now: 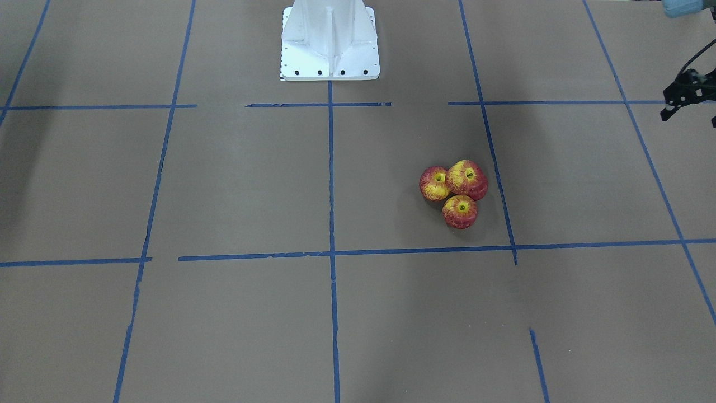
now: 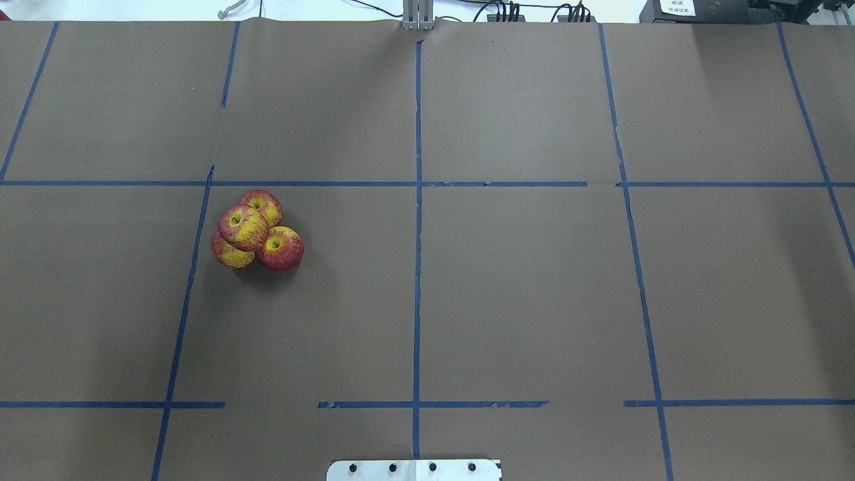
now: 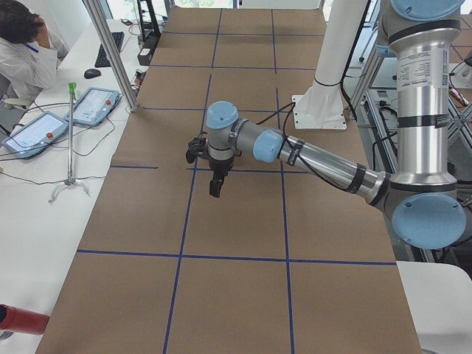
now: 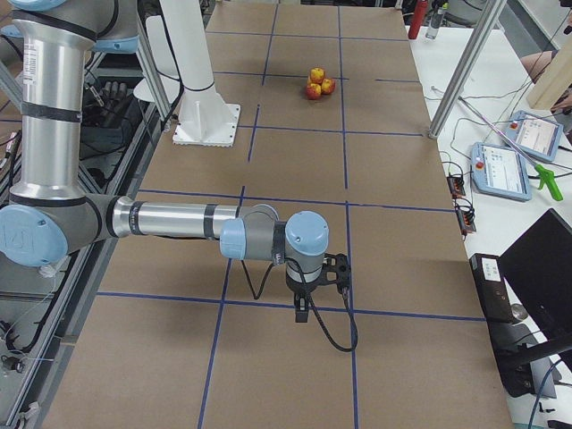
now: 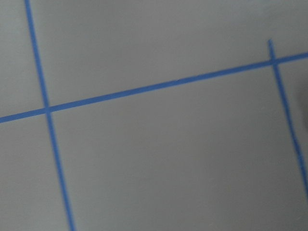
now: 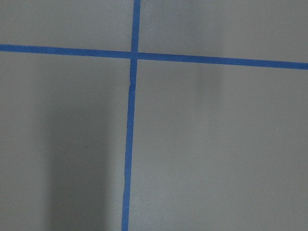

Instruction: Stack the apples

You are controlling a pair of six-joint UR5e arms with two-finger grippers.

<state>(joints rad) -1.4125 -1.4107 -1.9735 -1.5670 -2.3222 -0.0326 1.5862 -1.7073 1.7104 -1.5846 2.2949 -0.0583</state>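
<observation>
Apples (image 2: 257, 230), four: three clustered touching on the counter (image 2: 534, 300), toward its left edge; fourth apple (image 2: 243, 227) set atop them. Left gripper (image 3: 214, 189), right gripper (image 4: 302, 315): held well apart from the pile, fingers wide open

four red-and-yellow apples (image 2: 243, 227) in a tight cluster on the robot's left side, one atop the other three

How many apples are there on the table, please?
4, clustered on the table, on the robot's left. Three lie at the bottom: the far apple, the near-right apple, the near-left apple, partly hidden. The top apple rests on them.
</observation>
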